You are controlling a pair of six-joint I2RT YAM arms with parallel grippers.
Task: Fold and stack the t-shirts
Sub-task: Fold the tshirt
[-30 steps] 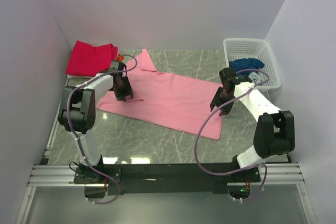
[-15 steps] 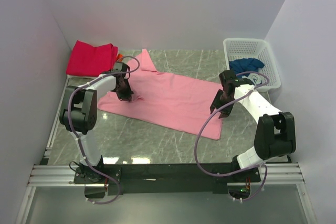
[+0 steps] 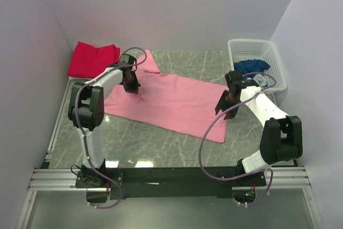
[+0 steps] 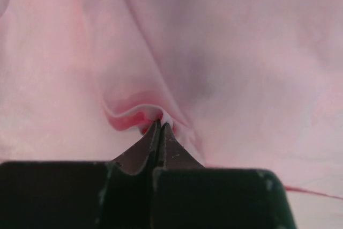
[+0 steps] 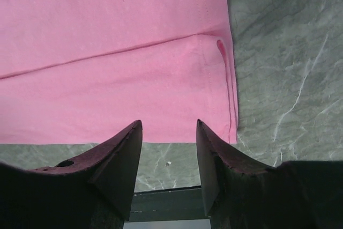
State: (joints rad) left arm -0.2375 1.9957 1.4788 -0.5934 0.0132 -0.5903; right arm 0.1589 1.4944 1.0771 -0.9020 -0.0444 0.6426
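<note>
The light pink t-shirt lies spread flat across the middle of the table. Its long axis runs from the far-left corner toward the near-right. The left tool is clamped tight on a small raised pleat of this pink cloth at the shirt's left end. The wrist view shows the fabric puckered up into the pressed-together tips.

The right tool is about half open and holds nothing. It is poised over the opposite end of the shirt, toward the right edge of the table. In its wrist view the tips sit above the cloth just inside its edge, with the hemmed corner just beside them and bare table beyond.

Each arm is therefore nearest its own end of the garment, and the shirt stretches lengthwise between the two tools. As I judge it, the right tool must come down and pinch that corner before both ends can be carried over together.

A folded magenta-red t-shirt rests in the far-left corner. A dark blue t-shirt lies in the white basket at the far-right corner.
</note>
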